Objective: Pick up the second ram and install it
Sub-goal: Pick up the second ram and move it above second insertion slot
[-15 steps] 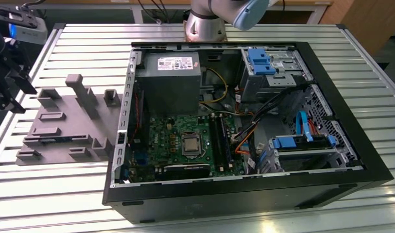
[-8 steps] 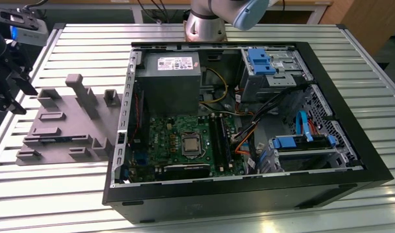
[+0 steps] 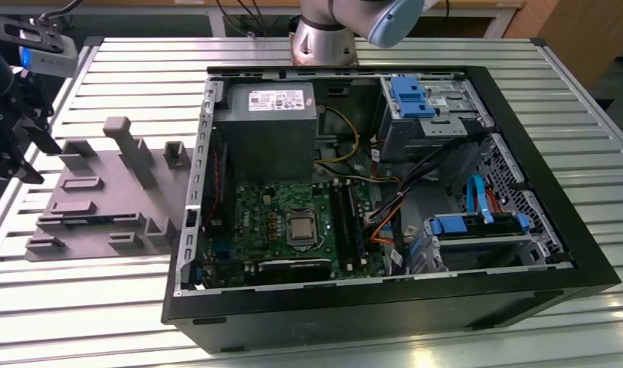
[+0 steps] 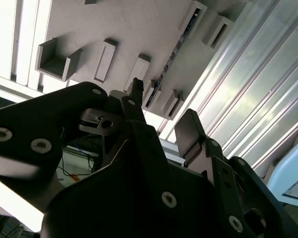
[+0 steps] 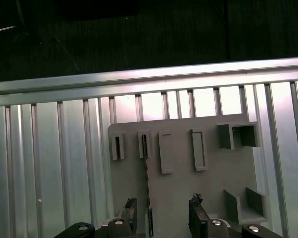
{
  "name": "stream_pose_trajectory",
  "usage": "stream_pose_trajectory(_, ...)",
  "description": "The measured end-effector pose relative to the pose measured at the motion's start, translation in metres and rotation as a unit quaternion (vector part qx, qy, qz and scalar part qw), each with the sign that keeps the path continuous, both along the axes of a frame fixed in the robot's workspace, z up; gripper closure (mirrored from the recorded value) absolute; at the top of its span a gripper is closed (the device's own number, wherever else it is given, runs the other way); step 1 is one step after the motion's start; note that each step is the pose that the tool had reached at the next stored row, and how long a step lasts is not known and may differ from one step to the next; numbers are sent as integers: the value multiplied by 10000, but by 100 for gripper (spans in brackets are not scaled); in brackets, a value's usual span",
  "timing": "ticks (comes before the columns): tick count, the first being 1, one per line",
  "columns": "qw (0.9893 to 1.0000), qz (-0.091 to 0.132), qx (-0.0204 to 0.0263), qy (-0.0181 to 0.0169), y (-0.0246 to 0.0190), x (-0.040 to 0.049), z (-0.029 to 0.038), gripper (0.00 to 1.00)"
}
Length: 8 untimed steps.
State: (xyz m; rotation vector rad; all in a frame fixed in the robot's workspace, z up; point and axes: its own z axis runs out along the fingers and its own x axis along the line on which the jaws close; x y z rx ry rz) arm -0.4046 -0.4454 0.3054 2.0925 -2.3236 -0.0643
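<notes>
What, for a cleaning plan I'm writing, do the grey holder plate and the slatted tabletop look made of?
Grey holder plate: likely plastic, perhaps printed. It is a uniform matte grey with blocky raised pockets and no shine. Slatted tabletop: looks like aluminium profile with a satin finish. Its pale silver ribs carry bright streaked reflections in both wrist views.

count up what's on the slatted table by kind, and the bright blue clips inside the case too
computer case: 1
grey holder: 1
ram stick standing in the holder: 1
bright-blue drive clips: 2
total: 5
</notes>
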Motion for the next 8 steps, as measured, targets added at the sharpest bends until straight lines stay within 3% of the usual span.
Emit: stream_pose_trajectory(8, 10000, 1, 0, 0, -12, 1, -33, 47)
